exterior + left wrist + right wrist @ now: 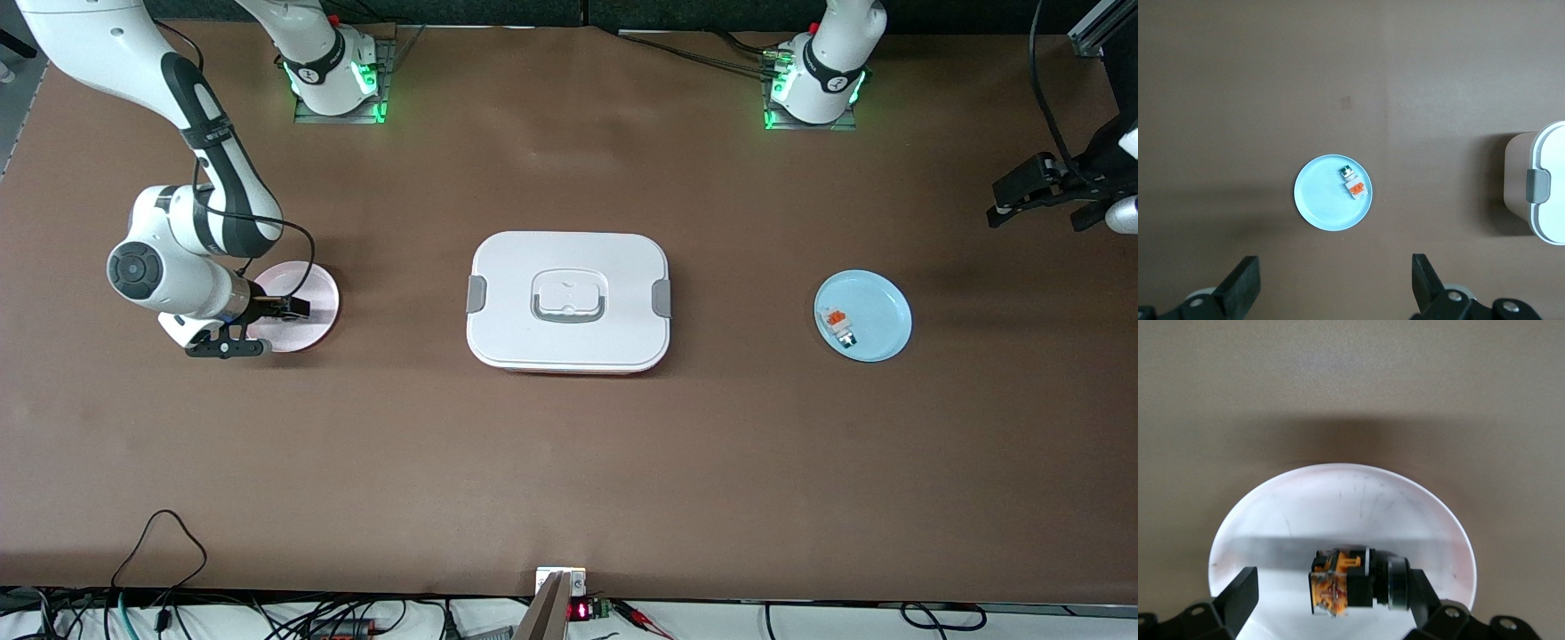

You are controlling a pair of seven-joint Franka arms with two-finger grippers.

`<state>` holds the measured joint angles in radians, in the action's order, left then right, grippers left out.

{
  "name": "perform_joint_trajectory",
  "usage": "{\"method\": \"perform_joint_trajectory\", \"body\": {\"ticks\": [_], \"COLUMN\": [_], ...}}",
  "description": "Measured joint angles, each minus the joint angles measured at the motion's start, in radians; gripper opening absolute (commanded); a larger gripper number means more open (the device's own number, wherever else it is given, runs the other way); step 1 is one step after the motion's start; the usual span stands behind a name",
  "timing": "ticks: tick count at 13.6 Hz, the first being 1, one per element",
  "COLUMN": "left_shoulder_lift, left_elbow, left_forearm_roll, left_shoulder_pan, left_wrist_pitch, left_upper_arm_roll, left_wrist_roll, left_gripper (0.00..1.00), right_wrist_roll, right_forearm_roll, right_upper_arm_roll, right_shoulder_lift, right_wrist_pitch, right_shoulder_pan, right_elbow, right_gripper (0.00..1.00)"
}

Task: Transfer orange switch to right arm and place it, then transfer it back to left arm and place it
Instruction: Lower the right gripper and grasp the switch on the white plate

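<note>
Fingers open on both grippers. Right gripper point(1331, 603) sits low over the pink plate point(307, 302), mid-left of frame, straddling the orange switch point(1351, 581) lying on it, not clamped. Left gripper point(1036, 191) waits at upper right edge. Box point(569, 300) centre of the bench point(569, 462); blue plate point(876, 307) mid-right.

The middle of the surface point(569, 462) is occupied by the box point(569, 302), which stands between the pink plate point(307, 307) and the blue plate point(864, 316). Bare surface is found nearer to the front camera than the box, and between the box and the arm bases. The right end effector point(267, 329) is positioned low over the pink plate.
</note>
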<state>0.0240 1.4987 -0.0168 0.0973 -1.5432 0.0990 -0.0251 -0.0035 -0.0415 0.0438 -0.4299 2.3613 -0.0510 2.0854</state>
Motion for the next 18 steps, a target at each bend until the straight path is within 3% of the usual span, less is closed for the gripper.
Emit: {"method": "perform_joint_trajectory", "body": {"ticks": [18], "left_shoulder_lift": [0.0], "left_elbow": [0.0], "left_forearm_roll": [0.0], "left_shoulder_pan": [-0.006], "left_wrist_pitch": [0.007], "left_upper_arm_roll": [0.004], "left_wrist_roll": [0.0], "left_gripper": [1.0], "right_wrist_roll": [-0.012], "right_forearm_roll": [0.0], "right_upper_arm_roll": [-0.005], "right_shoulder_lift": [0.003], "right_wrist_pitch": [-0.031], "right_shoulder_pan": [-0.004], "right_elbow": [0.021], "right_gripper": [1.0]}}
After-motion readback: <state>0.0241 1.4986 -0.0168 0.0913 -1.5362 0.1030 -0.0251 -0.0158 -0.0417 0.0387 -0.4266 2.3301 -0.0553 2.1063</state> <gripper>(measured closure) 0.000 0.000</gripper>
